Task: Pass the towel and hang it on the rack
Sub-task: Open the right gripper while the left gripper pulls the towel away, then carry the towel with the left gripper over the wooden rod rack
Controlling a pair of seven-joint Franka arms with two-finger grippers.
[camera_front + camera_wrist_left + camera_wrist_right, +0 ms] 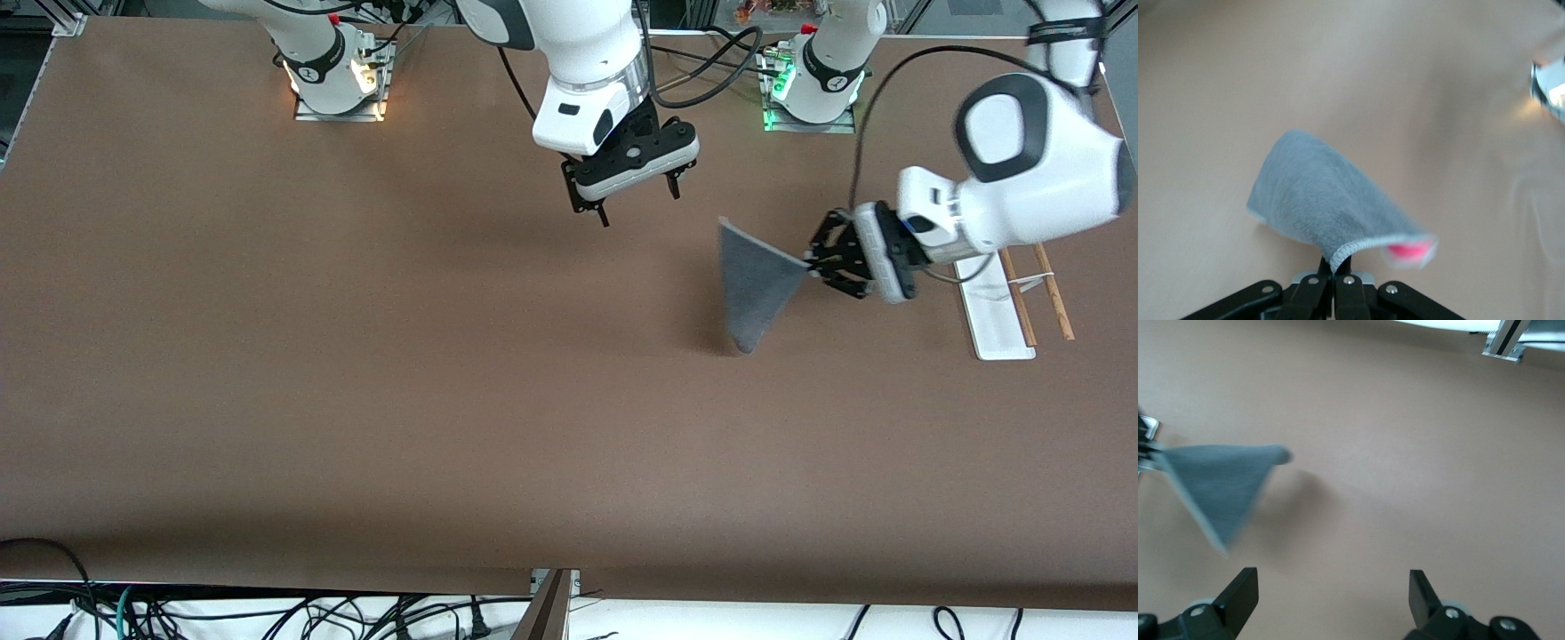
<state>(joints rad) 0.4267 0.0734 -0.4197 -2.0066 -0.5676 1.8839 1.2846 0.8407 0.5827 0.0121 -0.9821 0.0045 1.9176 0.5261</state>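
Note:
The towel [756, 284] is a small grey cloth with a pale stitched edge, and it hangs in the air above the table. My left gripper [811, 260] is shut on one corner of it. In the left wrist view the towel [1321, 200] drapes away from the pinched corner and shows a bit of pink underside. My right gripper [638, 203] hovers over the table toward the robot bases, open and empty, apart from the towel [1218, 487]. The rack [1005, 311] has a white base and two brown rods; it stands at the left arm's end, partly hidden by that arm.
The brown table [356, 373] is bare apart from the rack. The two arm bases [338, 71] stand along its edge farthest from the front camera. Cables hang below the edge nearest to that camera.

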